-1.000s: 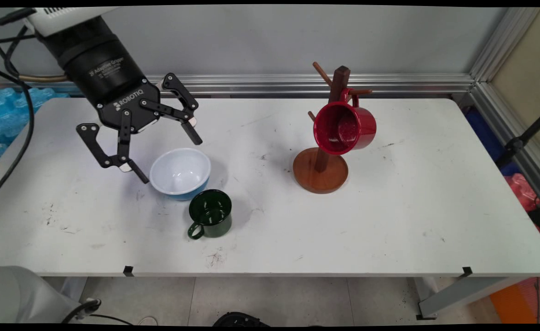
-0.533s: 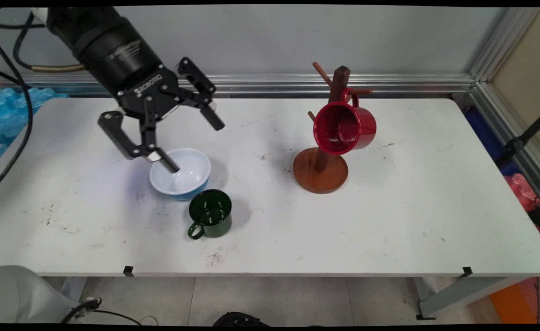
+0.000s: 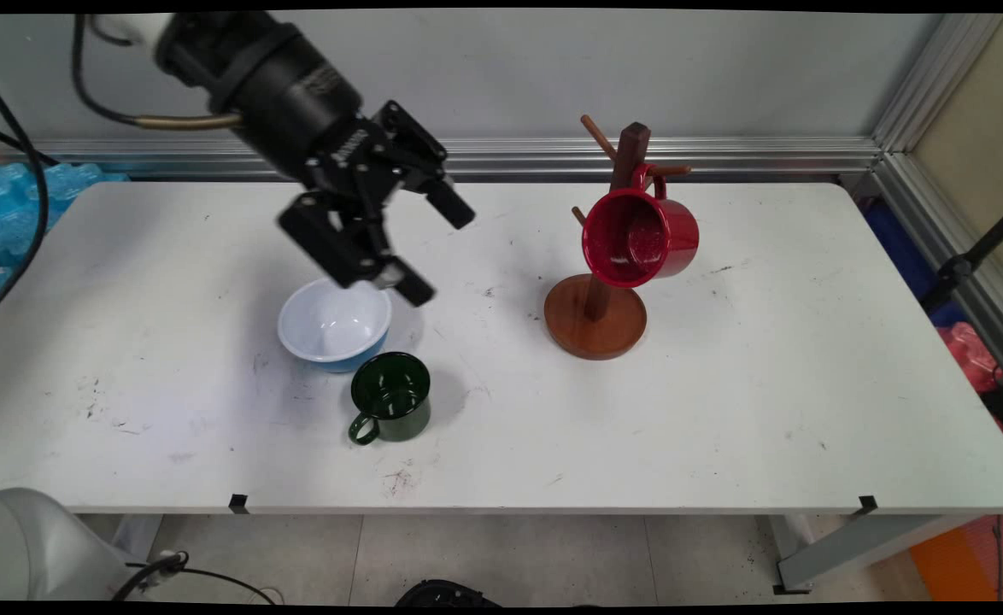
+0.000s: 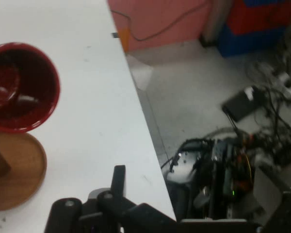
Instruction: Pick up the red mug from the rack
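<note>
My hand [image 3: 437,249] hangs spread wide and holding nothing above the bowl [image 3: 334,325]; the red mug [image 3: 638,238] hangs from the rack [image 3: 596,314] by its handle.

Obstacles cluster mid-table [image 3: 766,384]: bowl [image 3: 334,324] and green mug [image 3: 391,396] just beside each other, mug tree [image 3: 597,299] bearing red mug [image 3: 638,239] to the right. Bare passage lies between the groups.

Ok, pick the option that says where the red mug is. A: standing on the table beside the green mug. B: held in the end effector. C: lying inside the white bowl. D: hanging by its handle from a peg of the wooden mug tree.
D: the red mug hangs on a peg of the wooden mug tree, off the table.
</note>
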Robot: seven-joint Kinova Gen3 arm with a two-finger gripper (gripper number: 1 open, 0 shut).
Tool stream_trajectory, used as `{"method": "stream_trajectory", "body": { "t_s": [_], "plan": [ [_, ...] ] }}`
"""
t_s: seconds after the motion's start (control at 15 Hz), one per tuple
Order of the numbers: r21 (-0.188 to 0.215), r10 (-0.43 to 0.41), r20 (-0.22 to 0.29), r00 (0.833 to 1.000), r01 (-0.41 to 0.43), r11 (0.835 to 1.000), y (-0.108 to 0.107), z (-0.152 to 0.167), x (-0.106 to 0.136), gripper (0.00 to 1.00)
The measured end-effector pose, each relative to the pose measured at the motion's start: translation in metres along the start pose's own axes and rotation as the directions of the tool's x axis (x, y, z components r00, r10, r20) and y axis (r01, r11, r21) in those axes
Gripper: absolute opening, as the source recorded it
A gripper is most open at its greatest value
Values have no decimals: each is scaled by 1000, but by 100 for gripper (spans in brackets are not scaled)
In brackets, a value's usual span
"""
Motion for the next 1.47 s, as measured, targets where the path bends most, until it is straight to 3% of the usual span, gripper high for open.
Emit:
{"method": "stream_trajectory", "body": {
  "t_s": [0.27,0.53,0.8,1.13,1.47],
  "plan": [
    [79,-175,-25,984,176,981,0,24,19,100],
    [150,-326,-60,943,331,931,-1,54,39,100],
    [212,-441,-94,893,451,867,-2,83,56,100],
    [305,-559,-139,818,572,761,-7,124,73,100],
    [354,-629,-186,755,649,674,-12,163,91,100]
  ]
}}
